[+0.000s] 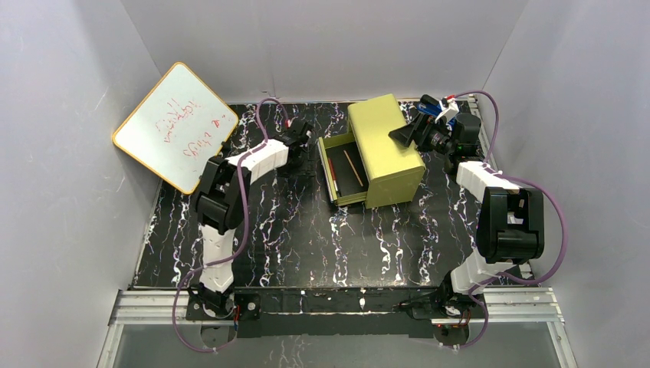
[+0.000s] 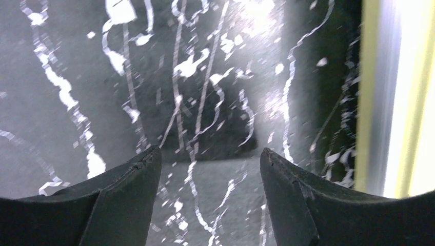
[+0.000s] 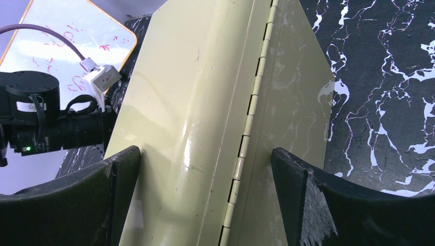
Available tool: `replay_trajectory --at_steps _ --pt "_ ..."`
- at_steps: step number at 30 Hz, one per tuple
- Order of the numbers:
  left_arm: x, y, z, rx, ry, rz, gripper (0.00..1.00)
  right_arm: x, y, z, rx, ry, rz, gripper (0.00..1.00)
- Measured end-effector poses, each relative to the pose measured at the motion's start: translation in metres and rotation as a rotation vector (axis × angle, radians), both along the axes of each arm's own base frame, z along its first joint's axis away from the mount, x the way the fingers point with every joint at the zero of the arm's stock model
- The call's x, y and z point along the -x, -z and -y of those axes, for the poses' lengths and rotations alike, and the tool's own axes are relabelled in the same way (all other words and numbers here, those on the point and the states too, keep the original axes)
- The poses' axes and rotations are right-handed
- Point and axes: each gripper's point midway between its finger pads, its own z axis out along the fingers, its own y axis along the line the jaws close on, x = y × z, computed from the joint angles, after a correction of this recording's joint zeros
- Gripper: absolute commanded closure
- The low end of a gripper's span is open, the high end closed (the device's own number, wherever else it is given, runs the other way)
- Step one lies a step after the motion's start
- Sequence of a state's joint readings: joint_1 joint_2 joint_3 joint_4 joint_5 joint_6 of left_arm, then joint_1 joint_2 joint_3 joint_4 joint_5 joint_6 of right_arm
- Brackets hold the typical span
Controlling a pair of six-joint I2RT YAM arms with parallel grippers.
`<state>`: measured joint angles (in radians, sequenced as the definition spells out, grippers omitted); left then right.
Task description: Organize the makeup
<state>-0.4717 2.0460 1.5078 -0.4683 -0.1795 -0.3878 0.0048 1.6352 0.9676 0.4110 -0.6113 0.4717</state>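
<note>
A thin brown-orange stick (image 1: pixel 353 169) and a reddish stick (image 1: pixel 332 170) lie in the open drawer (image 1: pixel 335 146) of the yellow-green box (image 1: pixel 387 149). The copper-pink discs and the white palette are out of view. My left gripper (image 1: pixel 305 146) is open and empty just left of the drawer; in the left wrist view (image 2: pixel 210 154) it is low over the bare marble mat, with the drawer's wall (image 2: pixel 372 97) to its right. My right gripper (image 1: pixel 400 136) is open and empty at the box's far right side; in the right wrist view (image 3: pixel 205 151) its fingers straddle the box's hinged edge (image 3: pixel 251 107).
A yellow-rimmed whiteboard (image 1: pixel 175 126) leans against the left wall and also shows in the right wrist view (image 3: pixel 77 31). The black marble mat (image 1: pixel 306 238) covers the table. White walls close in the left, back and right sides.
</note>
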Motion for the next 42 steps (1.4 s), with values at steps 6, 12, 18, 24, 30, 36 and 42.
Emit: replay_trajectory --at_steps 6,12,18,24,30,36,42 --pt "-0.024 0.003 0.037 0.149 -0.017 0.028 0.32 0.000 0.000 0.000 0.000 -0.001 0.000 0.00" --pt "-0.036 0.003 0.050 0.174 -0.028 0.028 0.32 -0.001 0.000 0.000 -0.001 -0.005 -0.002 0.00" --pt "-0.054 -0.002 0.097 0.266 -0.016 0.073 0.32 -0.001 0.001 0.000 -0.003 -0.008 -0.002 0.00" --pt "-0.039 -0.006 0.166 0.367 0.051 0.071 0.32 -0.002 0.001 0.001 -0.001 -0.004 -0.001 0.00" --pt "-0.046 -0.007 0.171 0.392 0.040 0.070 0.32 -0.003 0.001 0.003 -0.001 0.003 -0.001 0.00" --pt "-0.047 -0.006 0.161 0.324 0.078 0.106 0.28 -0.003 0.000 0.003 0.000 0.003 -0.001 0.00" --pt "-0.014 -0.042 0.099 0.147 0.191 0.180 0.02 -0.003 0.000 0.004 0.001 0.006 -0.003 0.00"
